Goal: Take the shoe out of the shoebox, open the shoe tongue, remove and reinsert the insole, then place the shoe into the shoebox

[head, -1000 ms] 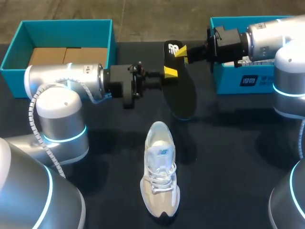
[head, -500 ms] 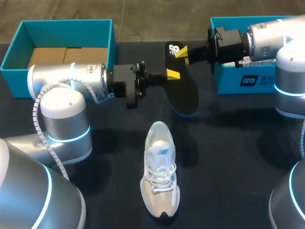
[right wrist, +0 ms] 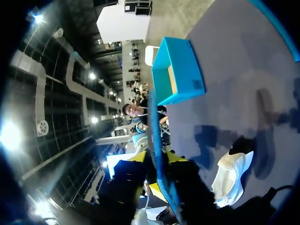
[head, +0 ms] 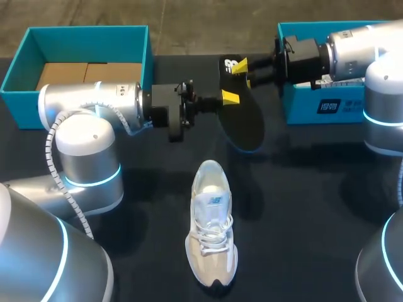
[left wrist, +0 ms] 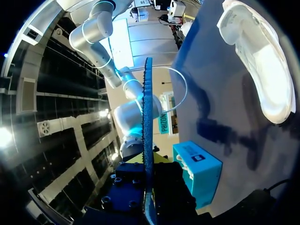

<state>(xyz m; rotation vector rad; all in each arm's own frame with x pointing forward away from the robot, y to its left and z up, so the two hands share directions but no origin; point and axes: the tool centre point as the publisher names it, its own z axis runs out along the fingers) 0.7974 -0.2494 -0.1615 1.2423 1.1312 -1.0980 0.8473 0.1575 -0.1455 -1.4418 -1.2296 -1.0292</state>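
A black insole (head: pixel 244 119) is held roughly flat above the table, between my two arms. My left gripper (head: pixel 228 97) is shut on its middle edge; in the left wrist view the thin insole (left wrist: pixel 147 140) stands edge-on between that gripper's (left wrist: pixel 149 161) fingers. My right gripper (head: pixel 242 69) is at the insole's heel end and open. In the right wrist view its (right wrist: pixel 157 159) yellow tips stand a little apart on either side of the insole (right wrist: pixel 157 136). The pale beige shoe (head: pixel 212 233) lies on the table nearer me, laces up, apart from both grippers.
An open teal shoebox (head: pixel 88 30) with brown cardboard inside stands at the back left. A second teal box (head: pixel 302 104) stands at the back right, under my right arm. The dark tabletop runs between them and around the shoe.
My left gripper has closed on the insole's edge. The right gripper's fingers have loosened at the heel. The insole has shifted slightly to the right.
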